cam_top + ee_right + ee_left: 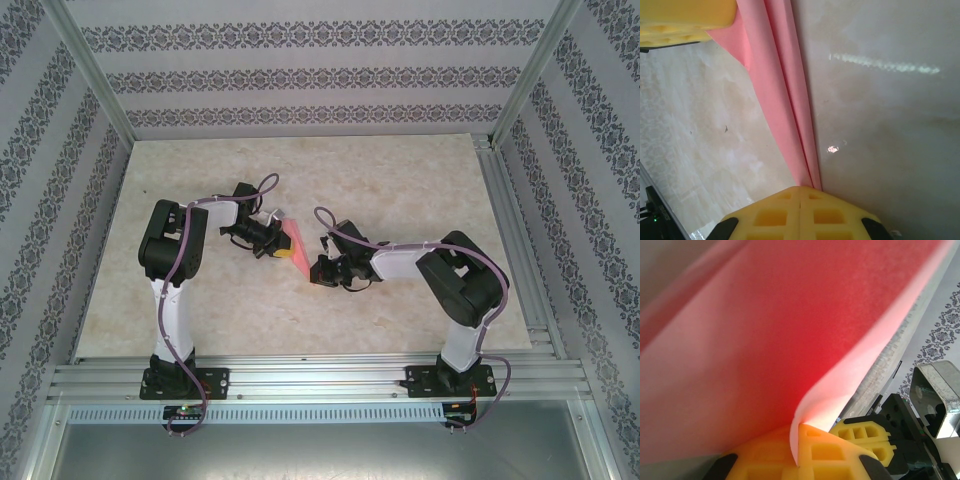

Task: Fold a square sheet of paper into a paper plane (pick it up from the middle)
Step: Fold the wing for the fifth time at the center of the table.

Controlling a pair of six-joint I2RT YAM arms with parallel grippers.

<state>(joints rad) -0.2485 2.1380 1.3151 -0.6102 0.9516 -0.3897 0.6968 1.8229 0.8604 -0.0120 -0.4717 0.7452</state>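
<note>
The pink-red sheet of paper (293, 238) hangs folded between my two grippers above the middle of the table. In the left wrist view the paper (790, 340) spreads wide and curls down into my left gripper (799, 450), whose yellow jaws are shut on its edge. The right gripper's yellow fingers (865, 435) show just beyond. In the right wrist view the paper (785, 110) is a narrow layered strip with a lengthwise crease, and it runs into my right gripper (800, 195), shut on its end. The left gripper's finger (685, 20) holds the side edge partway along. From above, the left gripper (278, 248) and right gripper (318, 268) stand close together.
The beige marbled table (400, 180) lies under the paper. Aluminium rails run along the front (320, 375) and the right side (515, 230), with patterned walls around. Cables loop over both arms.
</note>
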